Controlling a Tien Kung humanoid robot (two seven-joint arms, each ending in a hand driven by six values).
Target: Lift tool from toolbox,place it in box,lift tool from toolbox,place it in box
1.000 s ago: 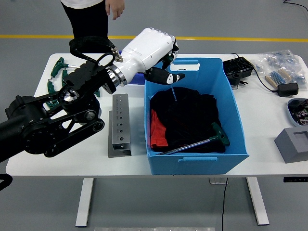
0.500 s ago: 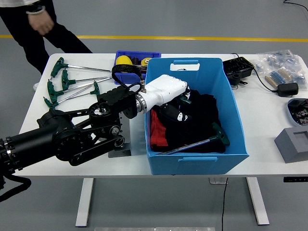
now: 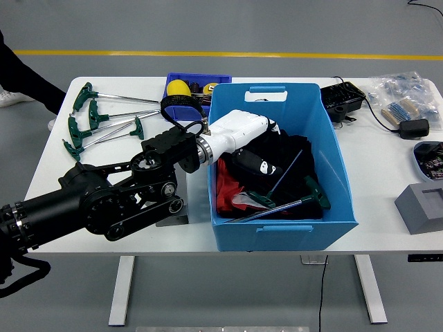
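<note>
1. Bin (image 3: 332, 166): open top, but the left hand (image 3: 250, 162) fills its left half.
2. Black cloth (image 3: 294, 162) and two wrenches (image 3: 287, 205) cover the floor.
3. Cluttered table (image 3: 381, 166) right of the bin.

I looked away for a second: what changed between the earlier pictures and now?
The left hand came down into the blue box and let go of a green-handled T-wrench, now lying on the dark cloth. The person walked off left. The other box wrench stayed.

Left hand (image 3: 250, 163) low — fingers relaxed, empty
</note>
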